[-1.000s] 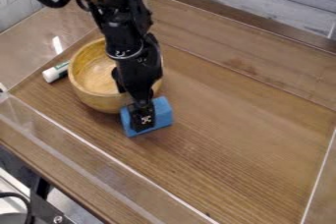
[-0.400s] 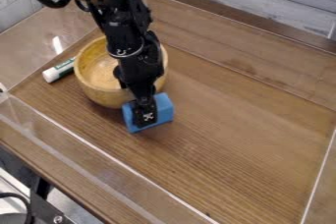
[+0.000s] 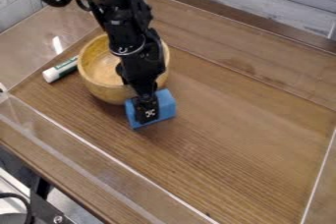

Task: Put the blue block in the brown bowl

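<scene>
The blue block rests on the wooden table just to the front right of the brown bowl. My gripper points straight down onto the block, with its black fingers closed against the block's sides. The block still touches the table and sits right beside the bowl's outer wall. The arm comes down from the upper left and hides the right part of the bowl's rim. What shows of the bowl's inside is empty.
A white marker with a green cap lies on the table left of the bowl. A clear raised wall runs along the table's front edge. A wide stretch of wooden table top lies to the right.
The fingers have closed in on the blue block, and the block has shifted slightly up and to the right. The arm has shifted slightly the same way.
</scene>
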